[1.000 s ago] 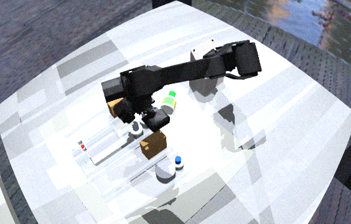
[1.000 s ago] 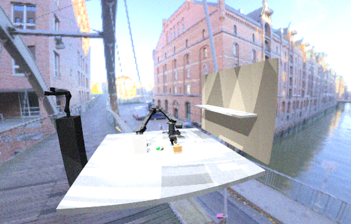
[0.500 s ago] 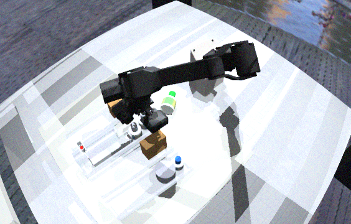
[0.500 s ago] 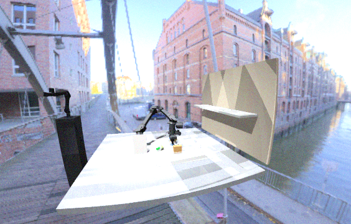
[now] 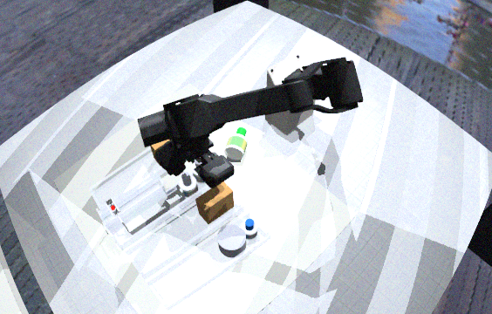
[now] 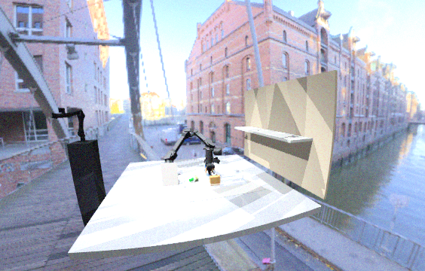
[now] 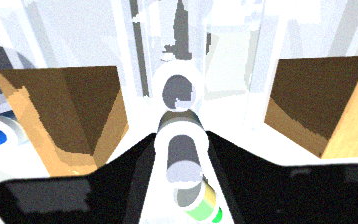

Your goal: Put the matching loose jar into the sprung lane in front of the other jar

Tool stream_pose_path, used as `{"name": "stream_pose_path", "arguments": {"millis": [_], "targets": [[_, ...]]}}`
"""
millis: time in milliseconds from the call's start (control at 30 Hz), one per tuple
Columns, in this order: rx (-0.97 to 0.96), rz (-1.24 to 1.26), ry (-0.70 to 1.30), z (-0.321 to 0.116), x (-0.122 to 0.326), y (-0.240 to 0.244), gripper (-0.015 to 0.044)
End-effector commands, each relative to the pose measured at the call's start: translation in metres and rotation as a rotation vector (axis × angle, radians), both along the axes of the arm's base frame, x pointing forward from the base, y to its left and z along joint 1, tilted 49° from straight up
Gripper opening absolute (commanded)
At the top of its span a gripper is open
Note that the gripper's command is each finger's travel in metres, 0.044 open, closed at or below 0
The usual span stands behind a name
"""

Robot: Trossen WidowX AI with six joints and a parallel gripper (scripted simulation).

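Note:
My gripper (image 5: 194,168) (image 7: 180,136) is shut on a white jar with a grey top (image 7: 184,159). The held jar looks upright and sits at the front of the middle lane in the wrist view. A like jar, white with a grey top (image 5: 187,183) (image 7: 177,85), stands straight behind it in the clear-walled lane (image 7: 198,45). The two are in line and look close together; whether they touch I cannot tell. The front stop, the held jar's base and the pusher plate's contact with the rear jar are hidden or washed out.
Brown blocks (image 5: 215,205) (image 6: 215,180) (image 7: 325,107) stand on both sides of the lane front. A green-capped bottle (image 5: 236,144) (image 7: 200,200) lies near the gripper. A blue-capped bottle (image 5: 249,228) and a wide grey-topped jar (image 5: 232,240) are beyond one block.

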State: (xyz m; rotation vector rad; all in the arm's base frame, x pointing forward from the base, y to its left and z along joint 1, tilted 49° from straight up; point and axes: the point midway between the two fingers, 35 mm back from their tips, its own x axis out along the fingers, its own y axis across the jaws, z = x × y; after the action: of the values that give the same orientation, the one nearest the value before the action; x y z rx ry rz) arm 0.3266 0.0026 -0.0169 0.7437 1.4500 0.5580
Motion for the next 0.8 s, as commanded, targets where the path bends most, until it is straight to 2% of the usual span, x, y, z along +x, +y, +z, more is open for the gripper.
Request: {"name": "stream_pose_path", "arguments": {"millis": [0,767], "targets": [[0.007,-0.004,-0.022,0.0032,0.008,-0.0001,0.0],[0.007,-0.004,-0.022,0.0039,0.0105,-0.0007,0.0]]}}
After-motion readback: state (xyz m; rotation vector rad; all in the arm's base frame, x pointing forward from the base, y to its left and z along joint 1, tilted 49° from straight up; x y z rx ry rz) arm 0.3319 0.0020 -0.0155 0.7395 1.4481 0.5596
